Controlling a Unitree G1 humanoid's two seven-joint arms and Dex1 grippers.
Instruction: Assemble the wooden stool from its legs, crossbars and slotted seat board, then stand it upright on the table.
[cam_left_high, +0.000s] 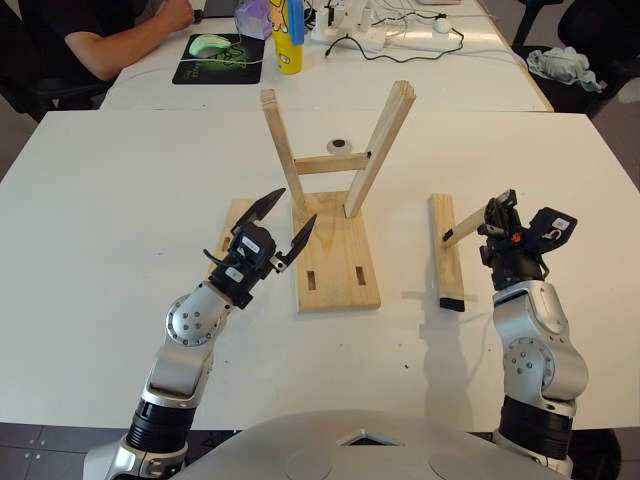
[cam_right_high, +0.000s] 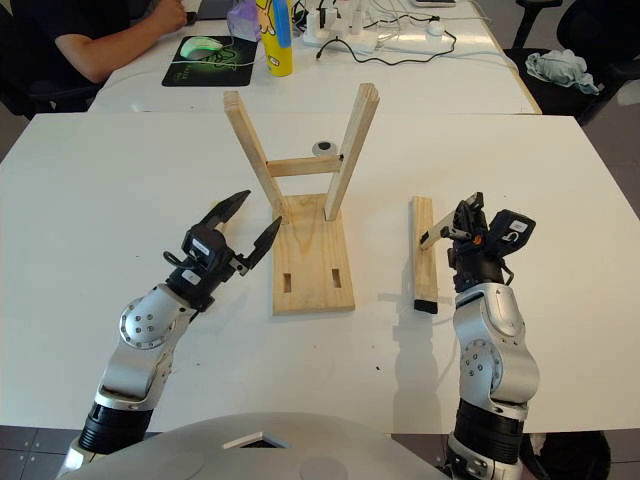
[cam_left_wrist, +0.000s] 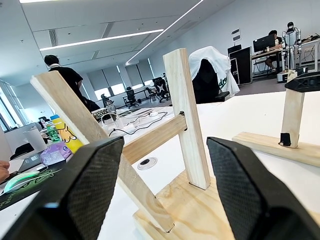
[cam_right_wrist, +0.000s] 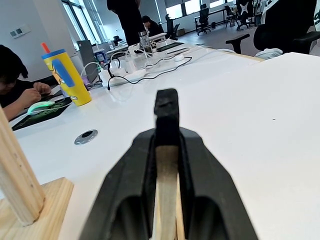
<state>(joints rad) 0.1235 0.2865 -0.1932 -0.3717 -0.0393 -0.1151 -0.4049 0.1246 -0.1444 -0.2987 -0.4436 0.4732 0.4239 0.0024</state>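
Black and spread wide, the fingers of our left gripper hold nothing. We see it hovering just left of the seat board, over a flat wooden piece that lies beside the board's left edge and is partly hidden by the arm. On the right, at about the same depth, our right gripper has its fingers closed tight on a short crossbar. The bar's other end meets a loose leg lying flat on the white table, well to the right of the board. We cannot tell whether that bar is seated in the leg or only touching it. The seat board lies flat in the middle of the table, with two slots open at its near end. At its far end two legs stand up from it, leaning apart as they rise, joined partway up by a fitted crossbar. Behind them a round grommet sits in the tabletop. Farther off, on the next table, stand a yellow bottle, a dark mouse mat to its left, and white cables to its right.
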